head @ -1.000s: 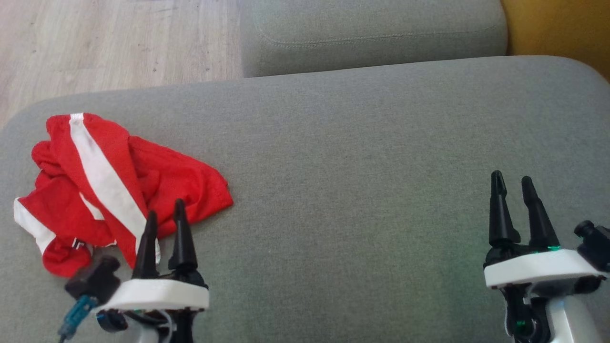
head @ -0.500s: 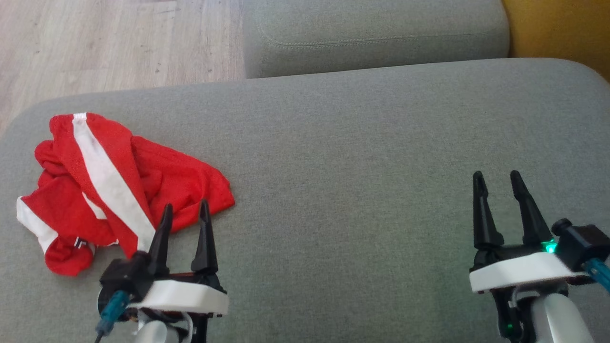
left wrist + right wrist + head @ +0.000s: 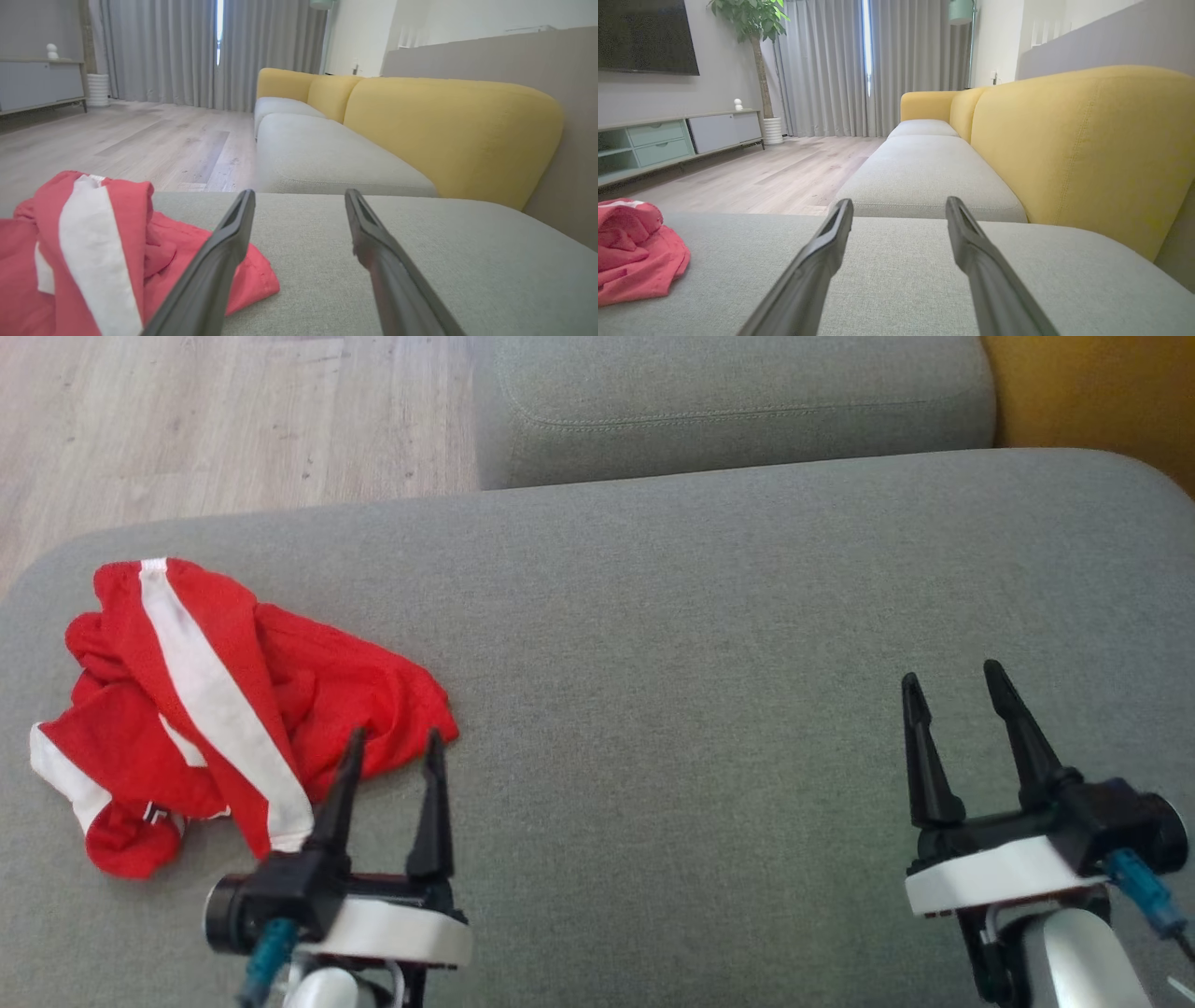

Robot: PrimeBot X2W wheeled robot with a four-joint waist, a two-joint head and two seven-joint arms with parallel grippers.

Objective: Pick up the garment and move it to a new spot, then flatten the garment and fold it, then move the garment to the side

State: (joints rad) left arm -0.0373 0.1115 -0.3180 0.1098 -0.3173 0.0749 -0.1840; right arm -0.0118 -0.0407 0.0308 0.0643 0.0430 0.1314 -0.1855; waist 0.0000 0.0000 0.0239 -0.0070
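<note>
The crumpled red garment (image 3: 355,681) with its white stripe (image 3: 219,705) lies heaped at the left end of the grey seat cushion (image 3: 672,616). The left gripper (image 3: 394,739) sits at the heap's near right edge, its 2 fingers (image 3: 341,793) spread wide and holding nothing. The right gripper (image 3: 950,674), equally spread and empty, is well apart from the heap, over bare cushion. The pickup looks not yet begun. To do it well, bring the left gripper over a raised fold rather than the flat hem, pinch 1 thick bunch, then lift straight up so nothing drags
</note>
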